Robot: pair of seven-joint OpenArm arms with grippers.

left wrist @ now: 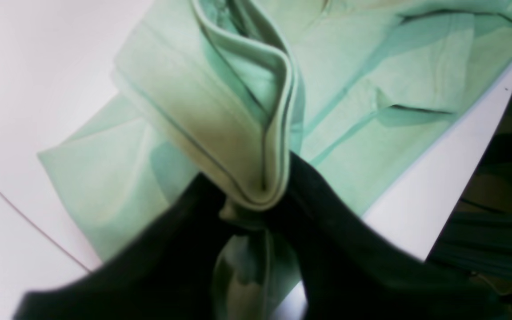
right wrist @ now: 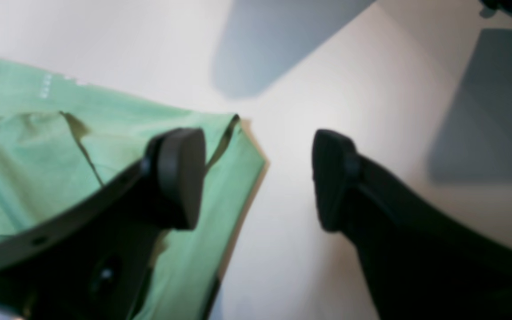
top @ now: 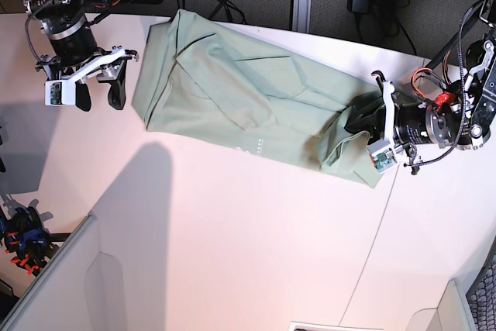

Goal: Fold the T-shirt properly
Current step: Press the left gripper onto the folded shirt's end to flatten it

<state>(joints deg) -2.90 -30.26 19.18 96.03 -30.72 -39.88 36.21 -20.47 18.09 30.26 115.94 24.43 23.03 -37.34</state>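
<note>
Now the left jaws (left wrist: 256, 209) pinch a T-shirt (top: 248, 91) fold; the right jaws (right wrist: 256, 178) gape beside its edge.

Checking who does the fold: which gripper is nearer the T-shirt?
Left. The left gripper is pinching a bunched fold at one end of the T-shirt; the right gripper hangs open just off its other end, touching nothing.

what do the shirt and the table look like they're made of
T-shirt: looks like soft matte knit fabric, since it folds limply into rounded creases. Table: smooth white hard top, probably laminate, with a faint sheen and crisp shadows; the material is uncertain.
</note>
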